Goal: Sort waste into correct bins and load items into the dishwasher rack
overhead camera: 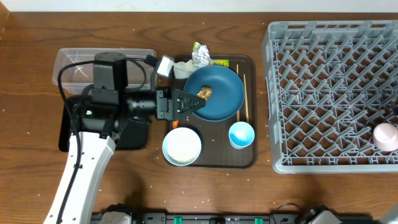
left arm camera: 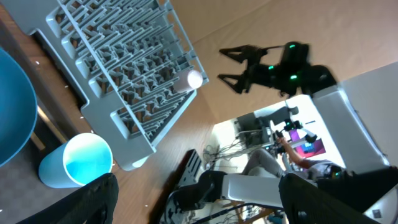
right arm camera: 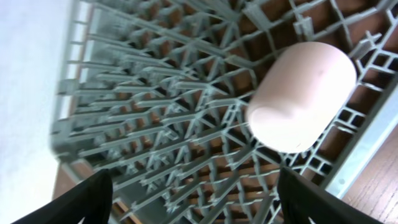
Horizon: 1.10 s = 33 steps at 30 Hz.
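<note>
1. The dark blue dish [overhead camera: 222, 93] is round, shallow and glossy. It sits at the 12 o'clock end of the brown tray [overhead camera: 214, 148].
2. A brown food lump [overhead camera: 205, 93] lies in the dish toward 9 o'clock.
3. The left gripper [overhead camera: 200, 103], fingers spread, is at the dish's 9 o'clock rim.
4. The right gripper [right arm camera: 194, 174], fingers spread, is over a pinkish cup [right arm camera: 301, 96] lying on its side at the 4 o'clock corner of the rack [overhead camera: 329, 74].

1 cup [overhead camera: 385, 137] in rack [overhead camera: 323, 81] — rack right of serving tray [overhead camera: 214, 155].
</note>
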Each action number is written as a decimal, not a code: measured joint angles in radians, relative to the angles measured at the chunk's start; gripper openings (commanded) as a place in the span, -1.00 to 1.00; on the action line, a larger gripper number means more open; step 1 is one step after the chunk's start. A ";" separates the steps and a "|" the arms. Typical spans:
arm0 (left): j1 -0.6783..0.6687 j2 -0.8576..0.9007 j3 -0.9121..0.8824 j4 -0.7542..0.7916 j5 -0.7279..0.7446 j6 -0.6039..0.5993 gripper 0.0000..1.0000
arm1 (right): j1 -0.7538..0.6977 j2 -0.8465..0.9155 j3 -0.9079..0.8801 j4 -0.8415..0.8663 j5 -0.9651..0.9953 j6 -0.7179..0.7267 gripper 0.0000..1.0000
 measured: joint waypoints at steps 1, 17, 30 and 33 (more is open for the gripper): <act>-0.009 0.000 0.000 -0.005 -0.012 0.004 0.67 | 0.000 -0.012 0.006 -0.007 -0.010 -0.007 0.50; -0.168 0.000 0.000 -0.133 -0.370 0.063 0.68 | 0.134 0.023 -0.113 0.091 0.196 -0.038 -0.72; -0.168 0.000 0.000 -0.187 -0.395 0.085 0.67 | 0.073 0.155 -0.139 0.135 0.455 0.079 -0.89; -0.169 0.000 0.000 -0.217 -0.421 0.100 0.68 | 0.050 0.143 -0.135 0.127 0.451 0.093 -0.58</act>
